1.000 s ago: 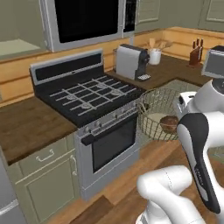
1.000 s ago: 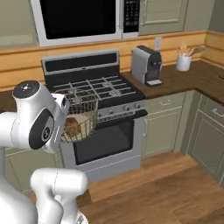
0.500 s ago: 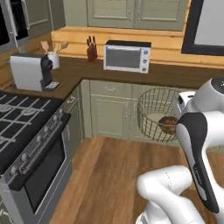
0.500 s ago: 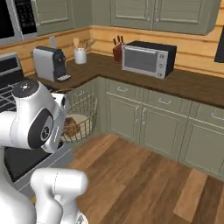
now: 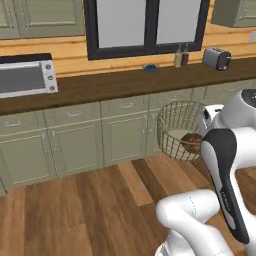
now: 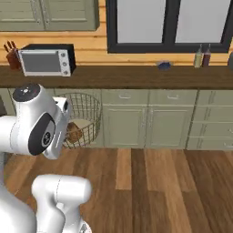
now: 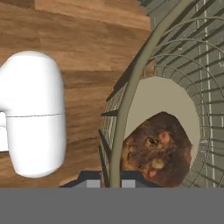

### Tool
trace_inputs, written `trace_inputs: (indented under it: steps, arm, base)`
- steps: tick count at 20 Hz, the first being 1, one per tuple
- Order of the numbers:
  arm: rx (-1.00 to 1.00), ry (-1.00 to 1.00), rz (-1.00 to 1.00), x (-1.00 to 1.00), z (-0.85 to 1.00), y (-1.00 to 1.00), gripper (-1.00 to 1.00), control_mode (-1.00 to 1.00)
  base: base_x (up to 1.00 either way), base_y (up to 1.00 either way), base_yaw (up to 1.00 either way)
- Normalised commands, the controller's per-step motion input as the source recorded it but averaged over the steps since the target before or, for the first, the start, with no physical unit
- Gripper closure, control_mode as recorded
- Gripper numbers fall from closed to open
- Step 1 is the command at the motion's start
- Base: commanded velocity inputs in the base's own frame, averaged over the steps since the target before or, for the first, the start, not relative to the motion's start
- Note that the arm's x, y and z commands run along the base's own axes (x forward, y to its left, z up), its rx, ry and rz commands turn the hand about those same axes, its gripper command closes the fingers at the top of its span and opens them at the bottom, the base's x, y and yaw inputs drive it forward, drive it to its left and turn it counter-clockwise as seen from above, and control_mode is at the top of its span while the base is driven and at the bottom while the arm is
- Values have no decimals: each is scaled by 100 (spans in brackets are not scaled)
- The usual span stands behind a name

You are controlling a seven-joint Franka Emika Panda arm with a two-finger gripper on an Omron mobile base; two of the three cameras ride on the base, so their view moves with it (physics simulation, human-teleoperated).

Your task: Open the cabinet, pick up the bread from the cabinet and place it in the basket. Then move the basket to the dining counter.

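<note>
The basket point(image 5: 179, 129) of pale wire mesh hangs in the air in front of the arm, above the wooden floor. The bread point(image 5: 192, 142), an orange-brown lump, lies on its bottom. In the right base view the basket point(image 6: 85, 117) sits just right of the white hand, with the bread point(image 6: 73, 133) low inside. My gripper point(image 7: 110, 180) is shut on the basket's rim point(image 7: 135, 78), which runs up between the two fingertips; the bread point(image 7: 156, 151) lies just inside. The dining counter is out of view.
A dark worktop point(image 5: 125, 85) on olive base cabinets point(image 6: 145, 123) runs under a window point(image 5: 145, 22). On it stand a toaster oven point(image 6: 45, 59), a toaster point(image 5: 217, 58), two bottles point(image 6: 202, 57) and a knife block point(image 6: 11, 51). Open wooden floor point(image 5: 75, 200) lies ahead.
The whole picture has swept sideways as the base turned: stove and coffee machine are gone, the window wall now lies ahead. The basket with the bread stays held at the hand.
</note>
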Motion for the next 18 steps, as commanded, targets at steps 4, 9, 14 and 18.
trace_inputs:
  steps: [4, 9, 14, 18]
  arm:
    - [0, 0, 0, 0, 0, 0, 100, 100]
    - [0, 0, 0, 0, 0, 0, 100, 100]
    - [0, 0, 0, 0, 0, 0, 100, 100]
    - [0, 0, 0, 0, 0, 0, 100, 100]
  base:
    - [0, -54, -83]
    - [0, -48, -84]
    - [0, -40, -86]
    - [0, -32, -88]
